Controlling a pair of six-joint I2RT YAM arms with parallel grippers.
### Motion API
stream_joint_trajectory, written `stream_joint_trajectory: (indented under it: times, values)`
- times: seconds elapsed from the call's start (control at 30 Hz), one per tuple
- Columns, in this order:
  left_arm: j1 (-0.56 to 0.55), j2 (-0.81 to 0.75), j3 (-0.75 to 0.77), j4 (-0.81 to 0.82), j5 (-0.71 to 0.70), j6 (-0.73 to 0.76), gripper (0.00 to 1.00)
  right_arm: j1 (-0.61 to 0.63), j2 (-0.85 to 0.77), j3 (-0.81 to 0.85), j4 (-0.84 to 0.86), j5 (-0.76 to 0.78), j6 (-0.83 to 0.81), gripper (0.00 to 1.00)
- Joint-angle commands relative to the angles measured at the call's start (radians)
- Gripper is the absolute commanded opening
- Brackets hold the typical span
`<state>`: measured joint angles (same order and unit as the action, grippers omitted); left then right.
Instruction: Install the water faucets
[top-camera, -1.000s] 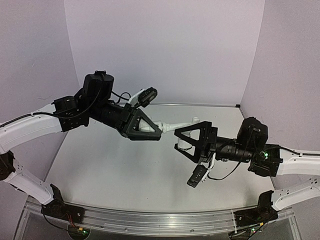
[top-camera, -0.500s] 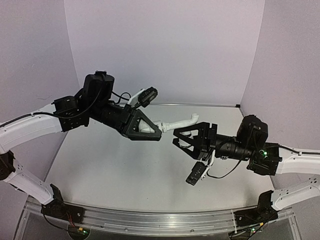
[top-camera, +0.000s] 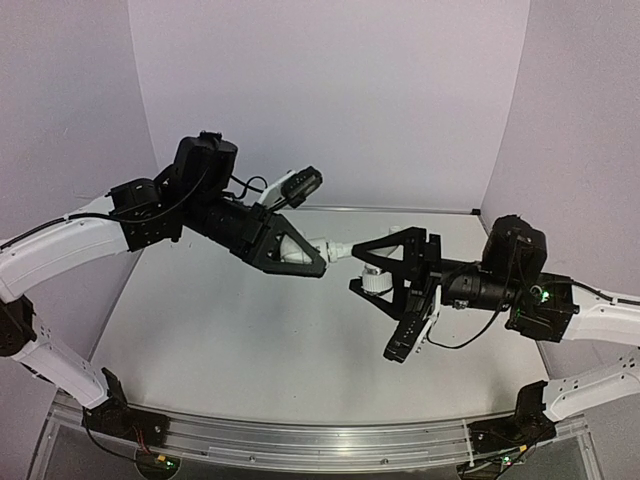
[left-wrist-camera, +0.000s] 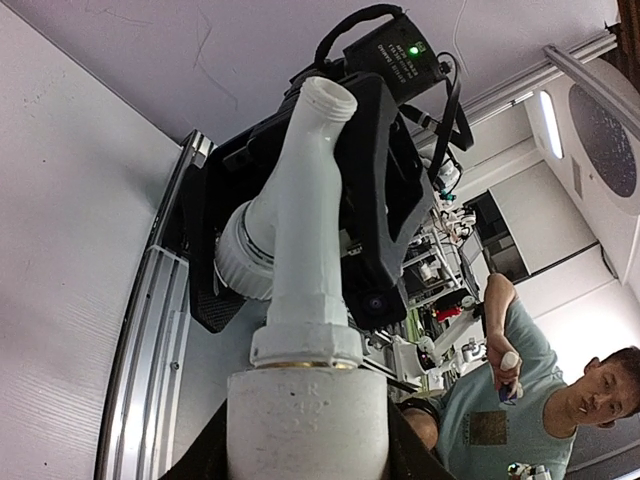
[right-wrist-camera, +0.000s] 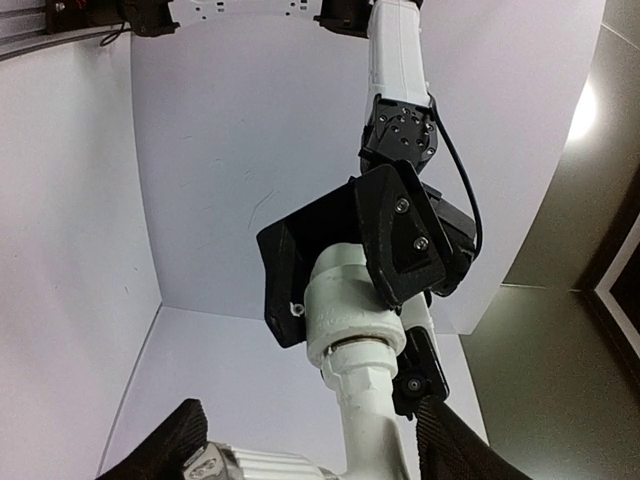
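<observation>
The water faucet (top-camera: 338, 247) hangs in the air between both arms, its threaded end seated in the short white fitting (top-camera: 300, 255). My left gripper (top-camera: 310, 252) is shut on that fitting (left-wrist-camera: 305, 420); a thin brass ring (left-wrist-camera: 300, 364) shows at the joint. My right gripper (top-camera: 378, 270) spans the faucet at its ribbed knob (top-camera: 375, 280). In the right wrist view the faucet body (right-wrist-camera: 375, 420) and knob (right-wrist-camera: 255, 465) fill the gap of the right gripper (right-wrist-camera: 310, 450), one finger against each side. The spout mouth (left-wrist-camera: 330, 100) points away from the left gripper (left-wrist-camera: 307, 455).
Beneath both arms lies the pale table (top-camera: 250, 340), closed in by white walls at the back and sides. A metal rail (top-camera: 300, 440) runs along the near edge. A person in a teal shirt (left-wrist-camera: 500, 410) stands beyond the table in the left wrist view.
My right gripper closed in on the faucet and rolled, turning it: the spout that stuck upward is partly hidden behind the gripper's upper finger in the top view and the knob now faces the near side. The left arm rose slightly.
</observation>
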<state>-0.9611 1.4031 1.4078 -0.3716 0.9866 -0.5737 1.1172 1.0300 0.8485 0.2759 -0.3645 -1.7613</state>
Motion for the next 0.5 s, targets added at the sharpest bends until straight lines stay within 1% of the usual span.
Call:
stream_joint_trajectory:
  times: [0.0, 0.07, 0.13, 0.17, 0.23, 0.27, 0.47]
  values:
    - [0.007, 0.004, 0.035, -0.033, 0.019, 0.042, 0.0, 0.003, -0.03, -0.003, 0.035, -0.002, -0.058, 0.69]
    - [0.007, 0.001, 0.031, -0.023, 0.027, 0.03, 0.0, 0.003, -0.027, -0.002, 0.038, 0.012, -0.085, 0.67]
    - [0.007, 0.006, 0.029, -0.014, 0.05, 0.016, 0.0, 0.004, -0.023, -0.006, 0.047, 0.025, -0.115, 0.67]
    - [0.008, 0.01, 0.03, -0.011, 0.061, 0.01, 0.0, 0.003, -0.022, -0.008, 0.05, 0.027, -0.131, 0.69]
    - [0.006, 0.02, 0.034, -0.013, 0.073, 0.003, 0.0, 0.003, -0.022, -0.013, 0.052, 0.024, -0.172, 0.78]
    - [0.007, 0.021, 0.034, -0.014, 0.076, -0.001, 0.0, 0.003, -0.022, -0.015, 0.053, 0.023, -0.188, 0.8]
    - [0.009, 0.021, 0.032, 0.006, 0.096, -0.025, 0.0, 0.002, -0.034, -0.044, 0.054, 0.009, -0.258, 0.83]
